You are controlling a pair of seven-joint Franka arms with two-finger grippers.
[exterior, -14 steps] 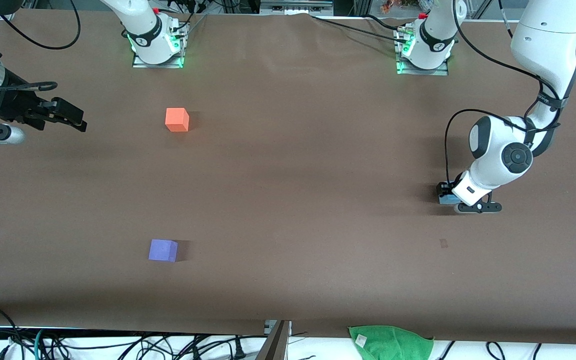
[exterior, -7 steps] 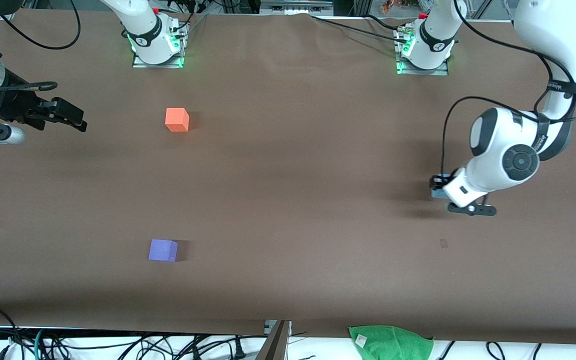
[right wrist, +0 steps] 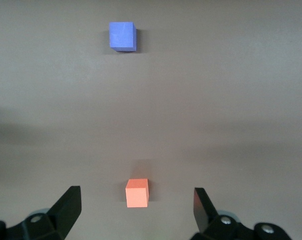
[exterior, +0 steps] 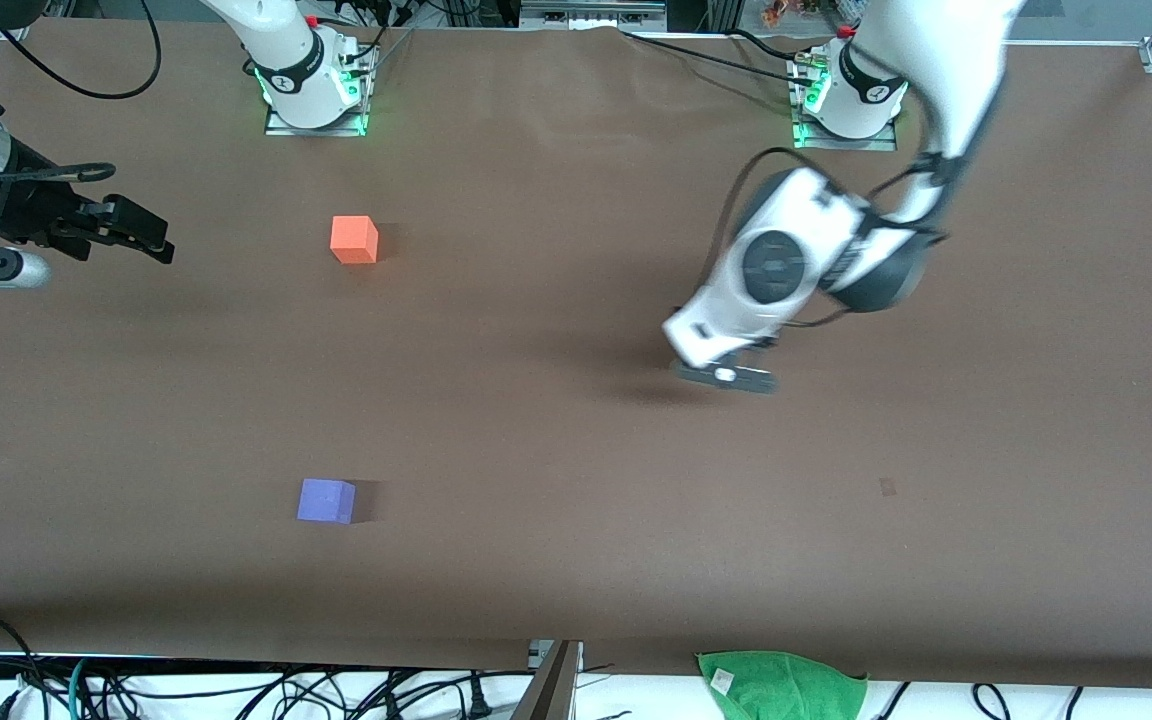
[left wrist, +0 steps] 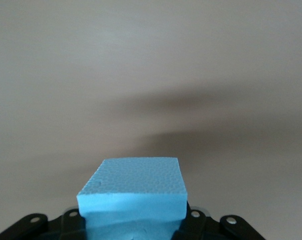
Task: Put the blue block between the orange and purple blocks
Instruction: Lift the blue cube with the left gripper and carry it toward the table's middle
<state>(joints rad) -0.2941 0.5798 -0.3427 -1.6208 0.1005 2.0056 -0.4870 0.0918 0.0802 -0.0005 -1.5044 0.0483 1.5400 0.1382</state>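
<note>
My left gripper (left wrist: 133,222) is shut on the light sky-blue block (left wrist: 133,185), holding it up off the table. In the front view the left hand (exterior: 721,365) is over the middle of the table, and its wrist hides the block. The orange block (exterior: 354,240) sits toward the right arm's end. The purple block (exterior: 326,501) lies in line with it, nearer the front camera. My right gripper (exterior: 151,242) waits open and empty at its end of the table, beside the orange block. Its wrist view shows the orange block (right wrist: 137,193) and the purple block (right wrist: 122,36).
A green cloth (exterior: 781,685) lies at the table edge nearest the front camera. Cables run along that edge and by the arm bases. A small dark mark (exterior: 887,487) is on the brown tabletop (exterior: 556,480) toward the left arm's end.
My left arm has lifted the blue block off the table and swung it from the left arm's end toward the middle. The right arm and the other two blocks have not moved.
</note>
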